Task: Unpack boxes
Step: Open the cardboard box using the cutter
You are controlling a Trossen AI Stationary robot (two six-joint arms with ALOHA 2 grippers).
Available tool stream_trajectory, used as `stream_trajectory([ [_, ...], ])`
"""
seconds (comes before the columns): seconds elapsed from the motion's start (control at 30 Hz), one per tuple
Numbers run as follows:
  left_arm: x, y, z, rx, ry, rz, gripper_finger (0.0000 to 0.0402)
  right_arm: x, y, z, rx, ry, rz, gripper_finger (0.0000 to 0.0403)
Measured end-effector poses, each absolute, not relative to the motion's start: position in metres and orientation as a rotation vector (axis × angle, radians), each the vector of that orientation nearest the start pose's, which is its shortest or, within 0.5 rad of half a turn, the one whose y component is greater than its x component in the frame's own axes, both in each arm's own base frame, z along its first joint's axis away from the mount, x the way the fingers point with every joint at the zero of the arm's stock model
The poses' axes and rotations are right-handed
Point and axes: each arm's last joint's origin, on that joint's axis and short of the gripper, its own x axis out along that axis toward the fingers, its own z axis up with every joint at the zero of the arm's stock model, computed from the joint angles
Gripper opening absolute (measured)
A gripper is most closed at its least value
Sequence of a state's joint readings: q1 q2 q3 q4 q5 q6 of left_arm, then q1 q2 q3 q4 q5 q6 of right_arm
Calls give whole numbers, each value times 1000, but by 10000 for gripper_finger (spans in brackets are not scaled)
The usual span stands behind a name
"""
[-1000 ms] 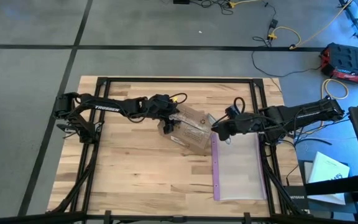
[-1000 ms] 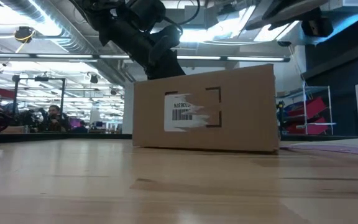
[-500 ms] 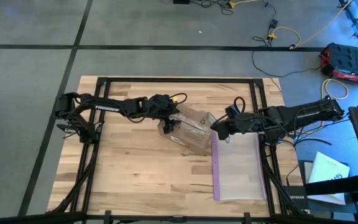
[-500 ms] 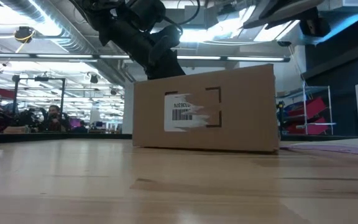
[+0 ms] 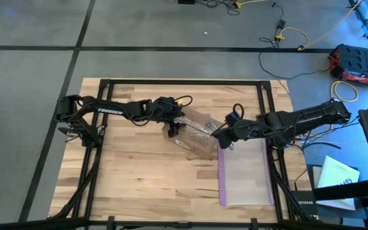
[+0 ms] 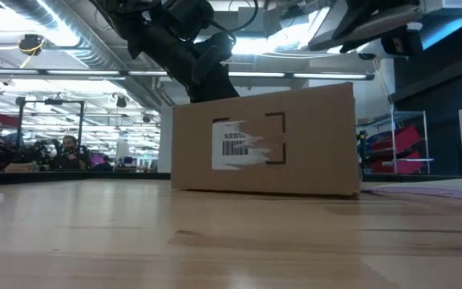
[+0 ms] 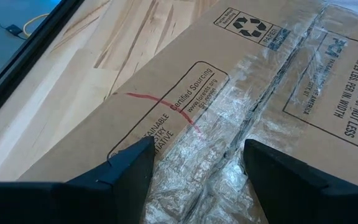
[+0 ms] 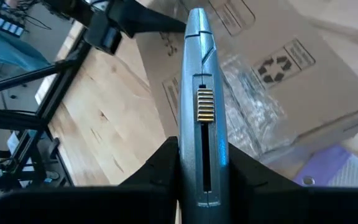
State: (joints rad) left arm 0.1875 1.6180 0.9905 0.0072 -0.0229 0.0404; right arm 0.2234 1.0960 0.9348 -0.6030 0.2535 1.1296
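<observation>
From above, the box [image 5: 197, 133] sits mid-bench [image 5: 133, 179], the left gripper [image 5: 173, 130] at its near-left edge and the right gripper [image 5: 221, 135] at its right end, beside a clear bag [image 5: 245, 172].

At bench level the cardboard looks stiff, light, label [image 6: 243, 144] torn.

Left wrist: fingers [image 7: 132, 168] part-open, pressing the taped seam [image 7: 247, 118], holding nothing; pinning there seems sensible.

Right wrist: fingers clamp a grey cutter [image 8: 199, 106] aimed at that glossy, slippery tape.
</observation>
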Motion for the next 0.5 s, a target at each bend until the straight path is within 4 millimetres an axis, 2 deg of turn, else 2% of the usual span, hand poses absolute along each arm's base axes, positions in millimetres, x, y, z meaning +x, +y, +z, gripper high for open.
stream_trajectory([
  [0.23,339,65,216,-12,622,191,237,214,40,292,850,621,-468,62],
  [0.4,339,65,216,-12,622,191,237,214,39,294,905,608,-453,62],
  [0.5,338,65,216,-12,623,191,237,206,38,296,947,648,-452,62],
])
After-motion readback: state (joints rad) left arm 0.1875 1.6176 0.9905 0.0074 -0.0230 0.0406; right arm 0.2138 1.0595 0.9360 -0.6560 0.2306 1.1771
